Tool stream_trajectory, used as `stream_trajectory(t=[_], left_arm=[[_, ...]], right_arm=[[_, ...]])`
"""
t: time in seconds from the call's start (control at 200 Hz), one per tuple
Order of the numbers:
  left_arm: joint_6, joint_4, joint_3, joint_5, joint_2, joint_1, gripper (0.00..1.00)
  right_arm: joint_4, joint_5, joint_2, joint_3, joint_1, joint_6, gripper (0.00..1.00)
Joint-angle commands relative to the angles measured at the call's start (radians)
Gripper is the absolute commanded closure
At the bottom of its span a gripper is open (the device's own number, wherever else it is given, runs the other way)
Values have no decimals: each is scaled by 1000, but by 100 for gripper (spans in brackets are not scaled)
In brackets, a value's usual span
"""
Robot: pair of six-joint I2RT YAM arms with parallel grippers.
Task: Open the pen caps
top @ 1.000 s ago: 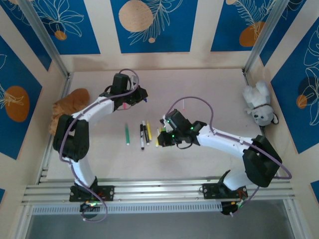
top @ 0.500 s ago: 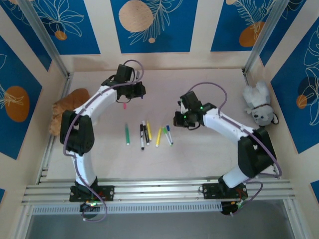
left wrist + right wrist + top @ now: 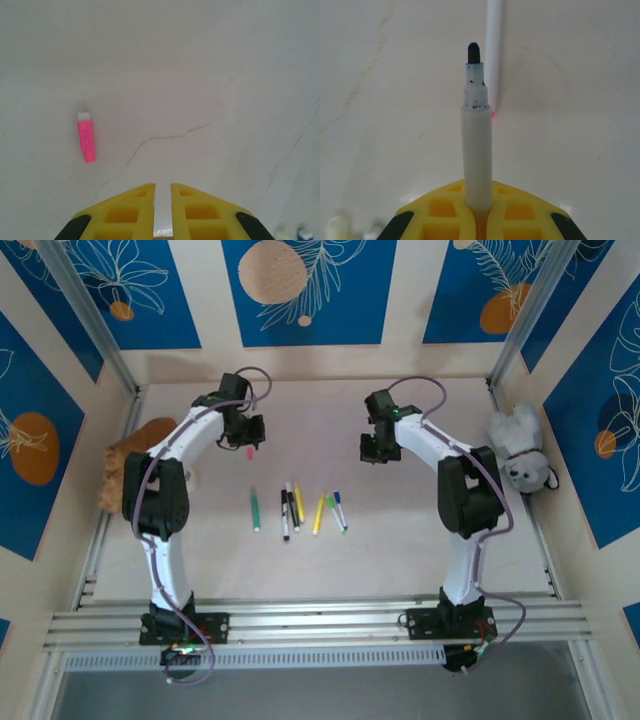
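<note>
Around our left gripper (image 3: 162, 187) the pale table (image 3: 210, 60) lies open on every side. Its surface is matte and smooth apart from a few thin hairline cracks. The gripper's yellow, ribbed fingers (image 3: 131, 210) are clenched to a narrow slit with something small between them. The pink cap (image 3: 86, 138), a short glossy plastic cylinder with a white end, lies ahead of those jaws and off to their left, clear of them. Our right gripper (image 3: 477, 200) grasps a white pen (image 3: 476, 145), a slim smooth tube that stands straight out ahead of the jaws. Its cap is off, and its dark rounded tip is bare above a speckled collar. Beyond that tip a second white pen (image 3: 493, 45) lies blurred on the table, with a reddish point at its near end. From above, the other pens (image 3: 293, 508) lie in a loose row behind both grippers, toward the arm bases and well apart from either. A brown plush (image 3: 140, 445) sits by the table's left edge and a white plush (image 3: 520, 455) by its right edge, both outside the arms.
</note>
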Motion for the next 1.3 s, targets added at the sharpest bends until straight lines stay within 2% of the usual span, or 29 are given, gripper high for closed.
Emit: stream_trajectory(t=[0.0, 0.18, 0.44, 0.58, 0.781, 0.971, 1.291], left_arm=[[12, 8, -19, 17, -19, 5, 100], [29, 2, -28, 16, -12, 12, 100], [27, 16, -39, 27, 0, 30, 100], [32, 20, -45, 36, 1, 31, 100], [36, 31, -63, 41, -4, 32, 100], [36, 42, -74, 50, -10, 34, 100], [38, 25, -49, 44, -8, 39, 100]], right_arm=[[-89, 59, 70, 83, -11, -42, 100], [-137, 89, 144, 180, -31, -65, 100], [-177, 101, 202, 232, -46, -77, 100], [-200, 106, 233, 261, -47, -86, 90], [-198, 103, 248, 277, -44, -81, 88], [-211, 107, 252, 287, -31, -77, 70], [-202, 126, 216, 249, -13, -46, 68]])
